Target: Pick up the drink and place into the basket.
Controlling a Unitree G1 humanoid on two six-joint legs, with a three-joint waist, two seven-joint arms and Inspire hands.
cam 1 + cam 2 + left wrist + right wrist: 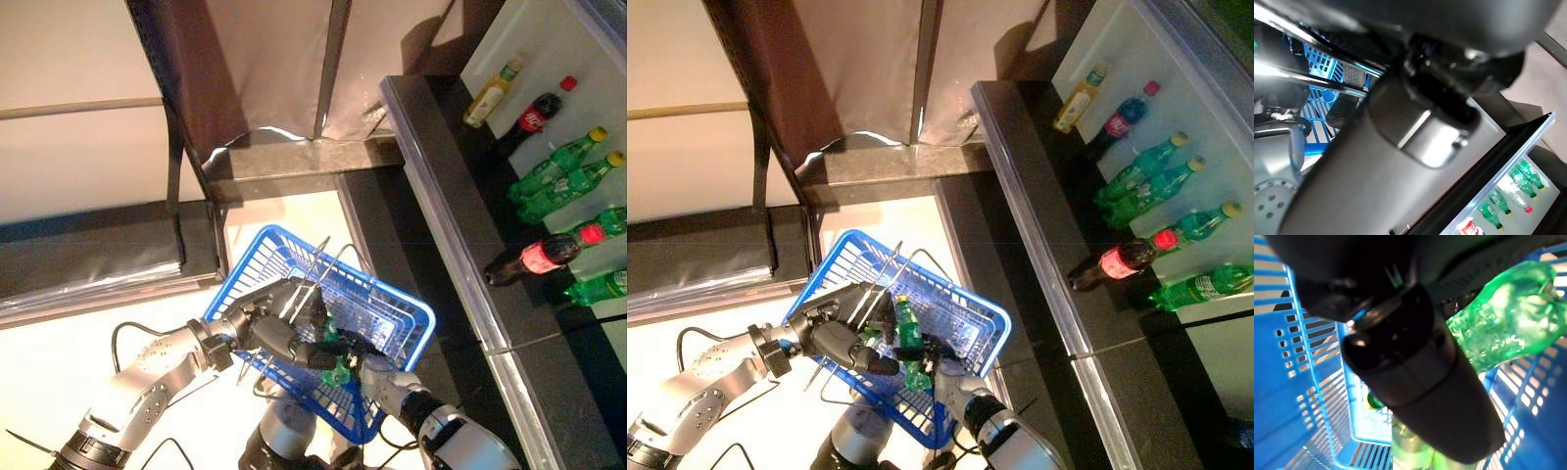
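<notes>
A blue plastic basket (850, 247) hangs in front of me by its wire handles (884, 276). My left hand (837, 339) is curled round those handles from the left. A green drink bottle (908, 331) lies inside the basket, and my right hand (942, 359) is letting go of it at the lower right. In the right wrist view the green bottle (1508, 328) shows past my dark right hand (1415, 367), with the blue basket wall (1312, 396) behind. In the left wrist view, part of the basket (1317, 68) shows behind my left hand (1415, 112).
To the right is an open cooler with a dark rim (460, 245). It holds several green bottles (554, 166), two cola bottles (534, 257) and a yellow one (490, 93). A dark cloth (255, 69) hangs at the back, above a grey ledge (294, 162).
</notes>
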